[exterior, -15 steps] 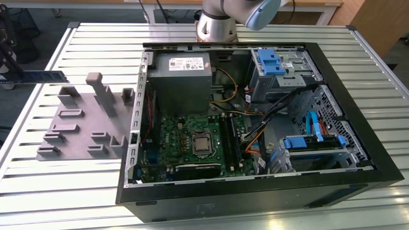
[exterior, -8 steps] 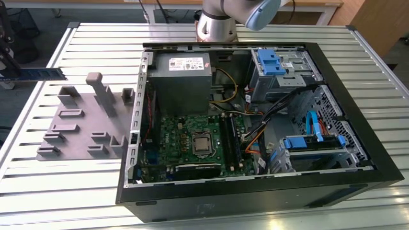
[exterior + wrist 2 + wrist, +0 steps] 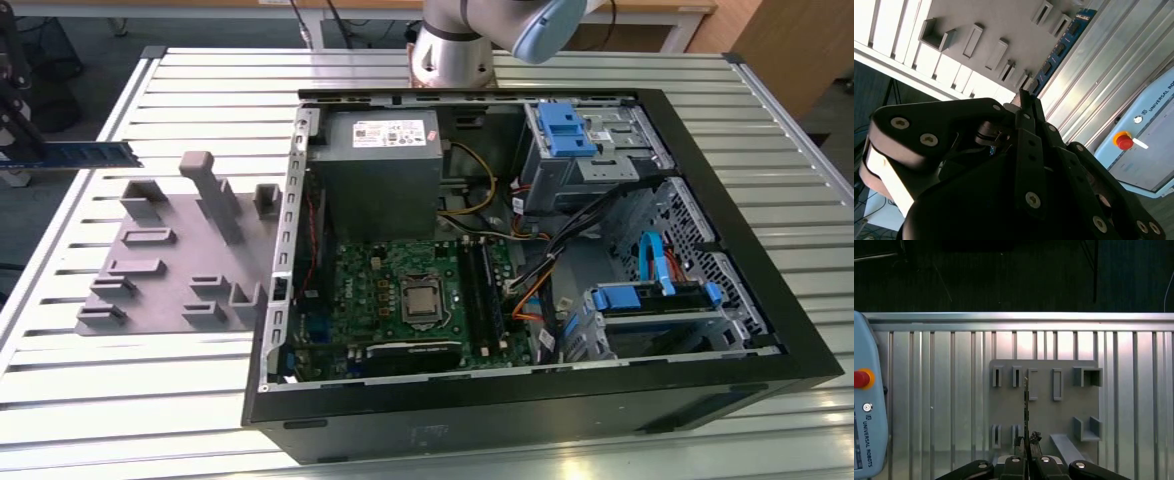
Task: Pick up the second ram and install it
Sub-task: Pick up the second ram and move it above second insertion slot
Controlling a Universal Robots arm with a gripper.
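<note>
The slatted metal worktop (image 3: 160, 400) carries an open black case (image 3: 534, 420) that takes up most of its middle and the side at the exterior view's right. Inside the case are a grey power supply (image 3: 380, 160) and, below it, a green motherboard (image 3: 387, 290). A grey rack (image 3: 160, 270) of upright slots and pegs lies flat beside the case, toward the worktop's edge at the exterior view's left. A pale blue pendant (image 3: 866, 415) with a red button lies further along the slats. The black claw (image 3: 1027, 439) is closed, its two fingers (image 3: 1021, 102) pinched tight on one end of the ram (image 3: 87, 153). The ram is a long, thin blue board with a row of small black chips down its face, which shows plainly in the second wrist view (image 3: 1061, 45). In the first wrist view (image 3: 1026, 400) it appears edge-on as a dark sliver. It sticks straight out from the fingertips, so nearly all its length runs beyond the claw and only the held end is covered. In the exterior view it hangs level in the air, on edge, by the worktop's edge at the exterior view's left. There it is close to the rack but not touching it, and well apart from the case. In the first wrist view its line falls over the rack, between two of the slots.
</note>
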